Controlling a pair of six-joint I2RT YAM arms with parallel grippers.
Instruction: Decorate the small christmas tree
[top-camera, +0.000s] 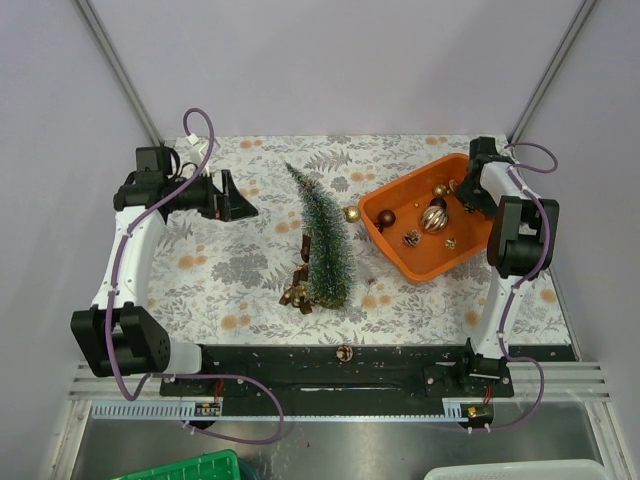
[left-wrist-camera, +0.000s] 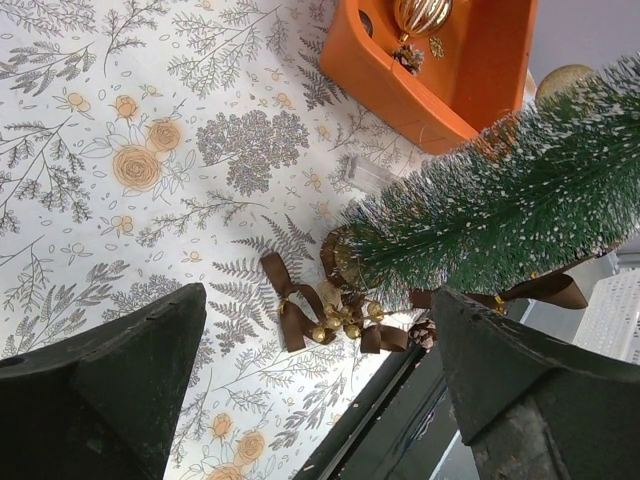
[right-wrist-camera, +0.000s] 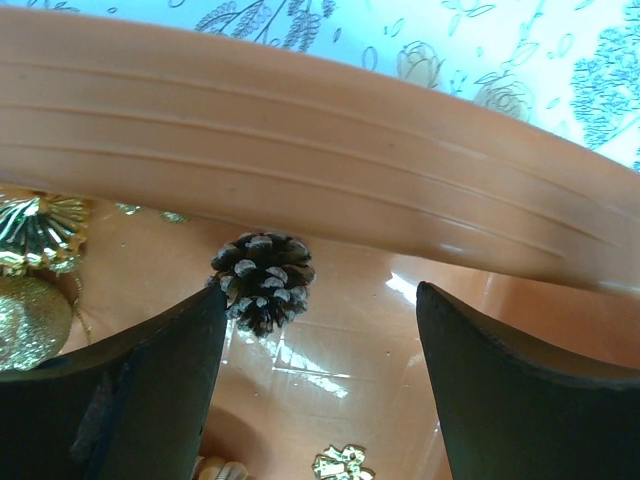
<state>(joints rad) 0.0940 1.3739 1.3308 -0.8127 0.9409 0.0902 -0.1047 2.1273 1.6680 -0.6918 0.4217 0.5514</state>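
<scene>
Bench (top-camera: 220, 280): floral-print cover, grey leaves and pale orange blooms.
Small christmas tree (top-camera: 325, 245): lying on its side mid-bench, tip towards the far left, round base towards the near edge. Dark green bristles with white frosting. Nothing holds it.
Orange tray (top-camera: 410, 183): just right of the tree, set at an angle, on the right half of the bench.
Tray contents: striped gold ball (top-camera: 434, 217), dark ball (top-camera: 386, 217), pine cone (top-camera: 411, 238) and a few small gold bits too small to make out.
Gold ball (top-camera: 351, 213): on the bench between the tree and the tray's left corner, outside the tray.
Brown ribbon bows (top-camera: 298, 290): with small gold bells, on the bench beside the tree's base, on its left.
Left claw (top-camera: 240, 200): far left of the bench, well apart from the tree, above the cloth. Released, fingers spread wide, nothing between them.
Right claw (top-camera: 468, 195): over the far right part of the tray, pointing down into it. Fingers apart, gripping nothing. In the wrist view the pine cone lies on the tray floor just past one fingertip; contact cannot be told.
Beside that finger: glittery gold ball (right-wrist-camera: 30, 320).
</scene>
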